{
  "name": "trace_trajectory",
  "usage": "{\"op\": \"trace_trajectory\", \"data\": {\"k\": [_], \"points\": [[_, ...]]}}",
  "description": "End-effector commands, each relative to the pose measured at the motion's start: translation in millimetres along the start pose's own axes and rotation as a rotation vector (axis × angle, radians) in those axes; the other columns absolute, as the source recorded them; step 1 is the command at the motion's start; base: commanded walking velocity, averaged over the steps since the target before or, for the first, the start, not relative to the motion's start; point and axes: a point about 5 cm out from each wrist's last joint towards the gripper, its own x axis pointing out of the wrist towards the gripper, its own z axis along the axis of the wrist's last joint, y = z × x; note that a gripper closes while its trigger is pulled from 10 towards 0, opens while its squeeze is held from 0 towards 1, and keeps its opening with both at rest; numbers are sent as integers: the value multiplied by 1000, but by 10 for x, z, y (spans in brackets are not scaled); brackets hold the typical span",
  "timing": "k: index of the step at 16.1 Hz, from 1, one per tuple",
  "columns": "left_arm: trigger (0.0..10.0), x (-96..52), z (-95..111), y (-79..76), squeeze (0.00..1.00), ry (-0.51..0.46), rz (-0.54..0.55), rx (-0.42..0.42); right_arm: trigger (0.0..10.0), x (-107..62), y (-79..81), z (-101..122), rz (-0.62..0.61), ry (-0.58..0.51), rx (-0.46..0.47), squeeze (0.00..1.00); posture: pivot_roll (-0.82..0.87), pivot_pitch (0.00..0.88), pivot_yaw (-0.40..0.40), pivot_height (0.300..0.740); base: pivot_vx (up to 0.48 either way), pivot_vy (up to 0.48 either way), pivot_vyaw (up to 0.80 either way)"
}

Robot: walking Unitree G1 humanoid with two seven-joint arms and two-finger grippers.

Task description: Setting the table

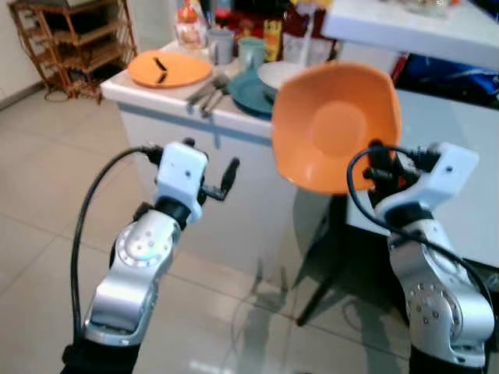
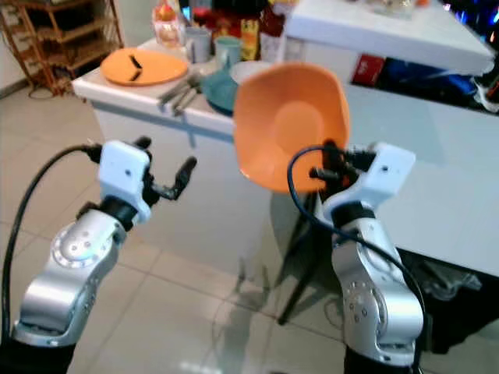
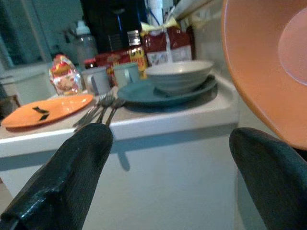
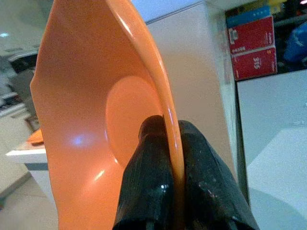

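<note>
Right wrist view: right claw (image 4: 175,158) clamped on rim of orange bowl (image 4: 96,120), one finger inside, one outside.
Bowl position: held in air, up on edge, hollow facing robot, in front of white tabletop (image 1: 179,97).
Left claw (image 3: 168,158): fingers wide apart, holding nothing, aimed at tabletop.
On tabletop: orange plate (image 1: 168,68), cutlery (image 1: 207,92), teal plate (image 1: 249,92) with white bowl (image 3: 178,75), two mugs (image 1: 221,45).
Hard to make out: dark item on orange plate; bowl hides teal plate's right side.

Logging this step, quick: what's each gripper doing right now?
Left gripper: open, holding nothing.
Right gripper: shut on the rim of the orange bowl, held up on edge.
</note>
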Motion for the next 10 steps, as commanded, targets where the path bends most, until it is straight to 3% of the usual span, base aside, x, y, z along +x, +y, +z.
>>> {"op": "trace_trajectory", "data": {"k": [1,10], "points": [[10000,9,21,-25,0,-7,-10,8,10000,-9,-45,94,-25,-36,1,0,-20,0,-23,740,0,-480,0],[10000,37,44,-11,0,-14,-8,22,10000,20,-91,121,-54,-32,14,0,-20,0,-27,740,0,-480,0]]}}
